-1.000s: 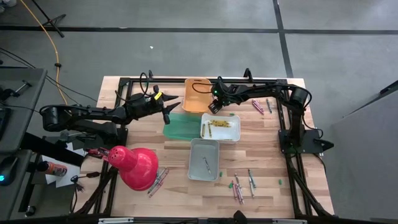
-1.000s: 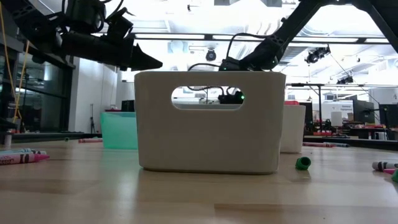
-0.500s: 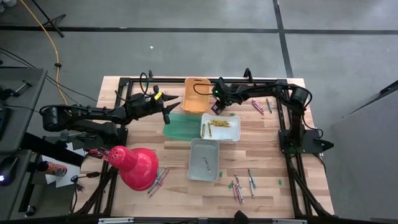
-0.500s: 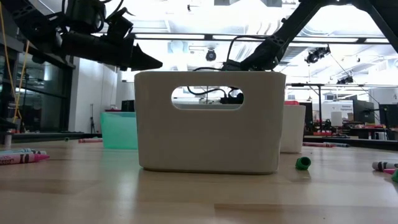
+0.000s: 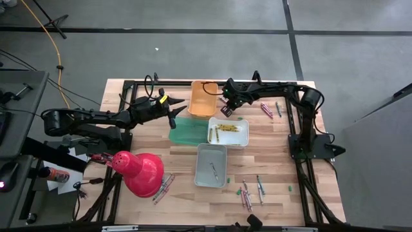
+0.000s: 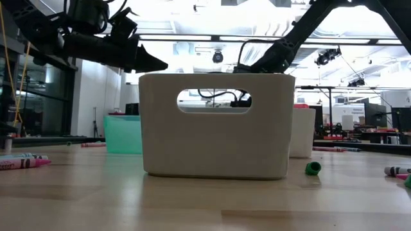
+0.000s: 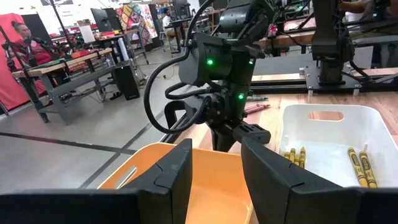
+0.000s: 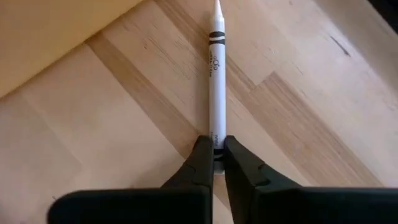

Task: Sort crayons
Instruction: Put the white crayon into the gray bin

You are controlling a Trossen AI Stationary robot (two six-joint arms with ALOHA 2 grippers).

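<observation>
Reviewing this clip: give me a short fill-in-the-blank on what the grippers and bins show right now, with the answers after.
1. The right gripper is shut on a ____ crayon.
2. The white bin beside the orange bin holds ____ crayons.
3. The left gripper holds nothing; its fingers are ____.
4. In the high view, the grey bin lies nearest the ____ lamp.

Missing words: white; yellow; open; red

white crayon point(image 8: 215, 87) base hidden between right claw point(image 8: 215, 163) fingers
</observation>
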